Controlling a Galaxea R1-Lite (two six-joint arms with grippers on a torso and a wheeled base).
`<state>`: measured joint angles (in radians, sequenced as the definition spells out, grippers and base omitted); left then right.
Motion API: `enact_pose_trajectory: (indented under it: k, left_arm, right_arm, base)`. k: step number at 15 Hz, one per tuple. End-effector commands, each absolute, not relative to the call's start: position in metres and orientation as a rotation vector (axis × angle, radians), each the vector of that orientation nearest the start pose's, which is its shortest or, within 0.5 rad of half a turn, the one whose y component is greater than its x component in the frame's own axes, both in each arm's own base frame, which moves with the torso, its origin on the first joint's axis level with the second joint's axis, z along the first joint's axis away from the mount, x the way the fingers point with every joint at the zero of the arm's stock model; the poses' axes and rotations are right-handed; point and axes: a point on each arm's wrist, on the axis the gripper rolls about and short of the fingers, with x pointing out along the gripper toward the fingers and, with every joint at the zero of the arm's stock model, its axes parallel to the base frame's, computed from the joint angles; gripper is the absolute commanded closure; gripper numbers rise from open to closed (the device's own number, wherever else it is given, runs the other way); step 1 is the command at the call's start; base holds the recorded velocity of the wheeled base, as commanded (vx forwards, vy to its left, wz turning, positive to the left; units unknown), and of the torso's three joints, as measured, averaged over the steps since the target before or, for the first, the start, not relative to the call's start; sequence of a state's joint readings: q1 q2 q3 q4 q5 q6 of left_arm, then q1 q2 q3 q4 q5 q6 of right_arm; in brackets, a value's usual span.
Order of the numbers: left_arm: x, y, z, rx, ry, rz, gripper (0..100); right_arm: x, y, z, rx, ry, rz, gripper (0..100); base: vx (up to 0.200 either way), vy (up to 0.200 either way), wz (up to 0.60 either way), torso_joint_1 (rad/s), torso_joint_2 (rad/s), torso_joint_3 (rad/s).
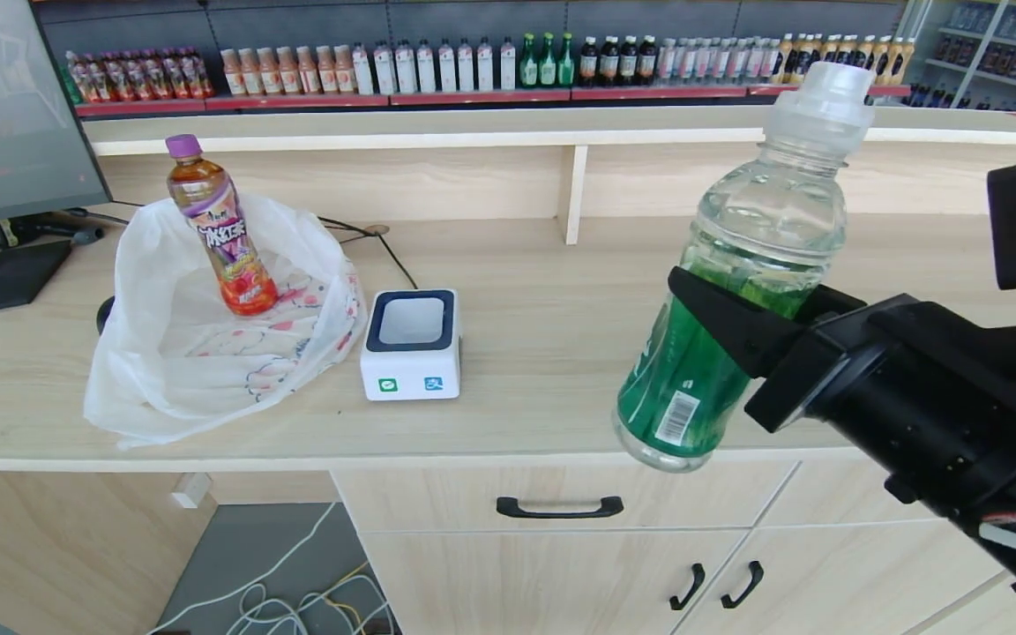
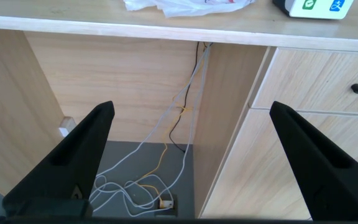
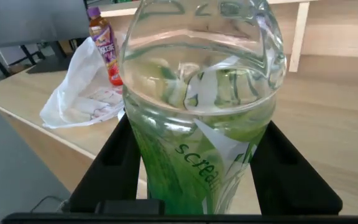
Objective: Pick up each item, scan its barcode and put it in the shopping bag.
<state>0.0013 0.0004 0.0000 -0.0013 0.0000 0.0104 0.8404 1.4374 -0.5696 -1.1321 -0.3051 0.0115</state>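
My right gripper [image 1: 742, 331] is shut on a clear bottle with a green label [image 1: 742, 273], held tilted in the air above the counter's front edge at the right, its barcode facing down and outward. From the right wrist the same bottle [image 3: 201, 118] sits between the two black fingers [image 3: 114, 162]. A white scanner [image 1: 411, 344] rests mid-counter. Left of it lies the white shopping bag [image 1: 208, 344] with a purple-capped tea bottle [image 1: 221, 229] standing in it. My left gripper [image 2: 191, 162] hangs open at about counter height, facing the cabinet front.
A monitor [image 1: 14, 115] stands at the counter's far left. A raised wooden ledge [image 1: 561, 132] runs behind the counter, with drink shelves beyond. Drawers with black handles [image 1: 559, 507] sit under the counter, and cables [image 2: 148, 180] lie on the floor.
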Motion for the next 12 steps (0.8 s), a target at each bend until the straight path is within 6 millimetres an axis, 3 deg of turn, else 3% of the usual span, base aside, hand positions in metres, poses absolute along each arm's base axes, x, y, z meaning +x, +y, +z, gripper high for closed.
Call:
enact_pose_trajectory:
  k: [1, 9, 12]
  left_arm:
    - [-0.023, 0.0, 0.076, 0.011, -0.002, 0.002, 0]
    - [-0.023, 0.0, 0.076, 0.008, -0.002, 0.002, 0]
    - [-0.023, 0.0, 0.076, 0.008, -0.002, 0.002, 0]
  right_arm:
    - [0.172, 0.16, 0.221, 0.127, -0.199, 0.474, 100]
    - [0.203, 0.14, 0.22, 0.127, -0.265, 0.417, 100]
    - [0.226, 0.136, 0.222, 0.094, -0.359, 0.432, 100]
  base:
    - [0.0, 0.0, 0.0, 0.0, 0.0, 0.0]
    - [0.0, 0.0, 0.0, 0.0, 0.0, 0.0]
    - [0.0, 0.0, 0.0, 0.0, 0.0, 0.0]
